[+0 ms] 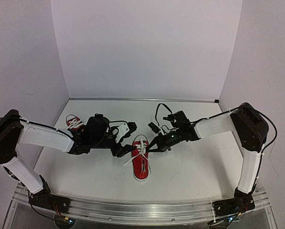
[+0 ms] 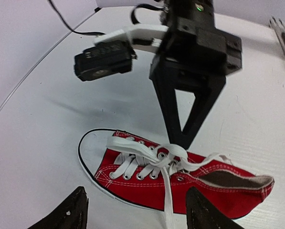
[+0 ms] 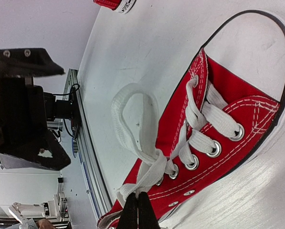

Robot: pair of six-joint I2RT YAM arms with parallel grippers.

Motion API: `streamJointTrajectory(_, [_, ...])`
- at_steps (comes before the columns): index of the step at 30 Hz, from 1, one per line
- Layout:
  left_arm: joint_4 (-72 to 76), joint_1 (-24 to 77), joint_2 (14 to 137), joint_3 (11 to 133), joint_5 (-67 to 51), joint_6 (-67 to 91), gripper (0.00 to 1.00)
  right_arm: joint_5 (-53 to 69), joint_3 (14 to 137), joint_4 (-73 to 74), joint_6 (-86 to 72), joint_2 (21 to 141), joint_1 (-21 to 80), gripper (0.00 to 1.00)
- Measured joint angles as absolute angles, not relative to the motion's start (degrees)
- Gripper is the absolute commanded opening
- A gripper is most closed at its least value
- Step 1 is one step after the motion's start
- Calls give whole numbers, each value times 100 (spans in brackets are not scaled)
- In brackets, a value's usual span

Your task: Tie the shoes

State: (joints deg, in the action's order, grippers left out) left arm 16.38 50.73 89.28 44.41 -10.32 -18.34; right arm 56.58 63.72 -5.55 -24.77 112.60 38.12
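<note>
One red shoe (image 1: 141, 161) lies in the middle of the table, toe toward the far edge, with its white laces (image 1: 130, 160) loosely crossed. My right gripper (image 1: 150, 147) is shut on a lace end beside the knot; in the right wrist view its fingertips (image 3: 138, 212) pinch the lace (image 3: 147, 179) just below a loose loop (image 3: 125, 107). My left gripper (image 1: 124, 148) is open and empty just left of the shoe; in the left wrist view its fingers (image 2: 73, 212) straddle the shoe's side (image 2: 147, 183). The second shoe (image 1: 74, 122) lies at the back left.
The left arm's white links (image 1: 44, 136) stretch across the left half of the table, next to the second shoe. White walls (image 1: 147, 47) close the back and sides. A metal rail (image 1: 142, 210) runs along the near edge.
</note>
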Motion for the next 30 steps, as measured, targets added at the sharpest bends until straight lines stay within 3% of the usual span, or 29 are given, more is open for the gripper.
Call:
streamJointTrajectory(7, [1704,4894,9367,5141,-1330,-663,68,5610,6372,-540,-2496,11231,3924,0])
streamJointTrajectory(20, [1868,4645,10190,5592,-1785,902,55,5486,6370,-511,-2538,11028,3986,0])
streamJointTrajectory(27, [1948,4646,10228,5621,-2117,1176,31,5410,6365,-505,-2541,11026,3990,0])
streamJointTrajectory(30, [2050,4646,10228,5559,-2243,1240,31,5356,6361,-494,-2543,11025,3990,0])
